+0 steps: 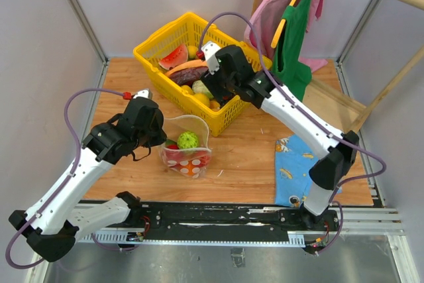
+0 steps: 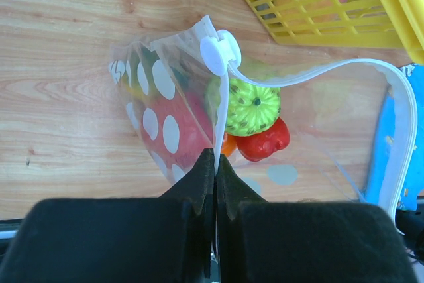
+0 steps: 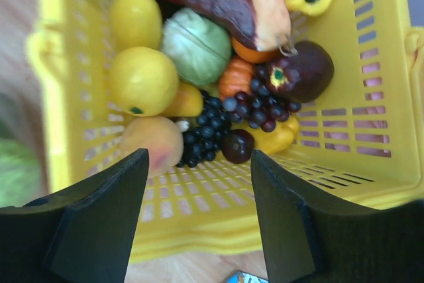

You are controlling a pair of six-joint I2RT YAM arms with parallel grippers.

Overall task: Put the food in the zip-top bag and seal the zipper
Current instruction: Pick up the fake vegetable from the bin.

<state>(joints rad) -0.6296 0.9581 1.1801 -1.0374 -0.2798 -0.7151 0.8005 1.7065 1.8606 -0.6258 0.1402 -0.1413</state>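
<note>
The zip-top bag (image 1: pixel 187 148) stands open on the table in front of the basket. In the left wrist view the dotted bag (image 2: pixel 159 114) holds a green bumpy fruit (image 2: pixel 253 106), a red pepper (image 2: pixel 266 142) and an orange piece (image 2: pixel 228 145). Its zipper (image 2: pixel 318 71) curves wide open, with a white slider (image 2: pixel 219 52) at one end. My left gripper (image 2: pixel 215 158) is shut on the bag's rim; it also shows in the top view (image 1: pixel 159 138). My right gripper (image 3: pixel 199 167) is open and empty over the basket's near wall, above grapes (image 3: pixel 212 127), a peach (image 3: pixel 154 142) and lemons (image 3: pixel 142 79).
The yellow mesh basket (image 1: pixel 152 48) at the back holds several more toy foods, among them a watermelon slice (image 1: pixel 173 56). A blue patterned cloth (image 1: pixel 297 171) lies at the right front. Clothes (image 1: pixel 292 38) hang from a wooden rack at the back right.
</note>
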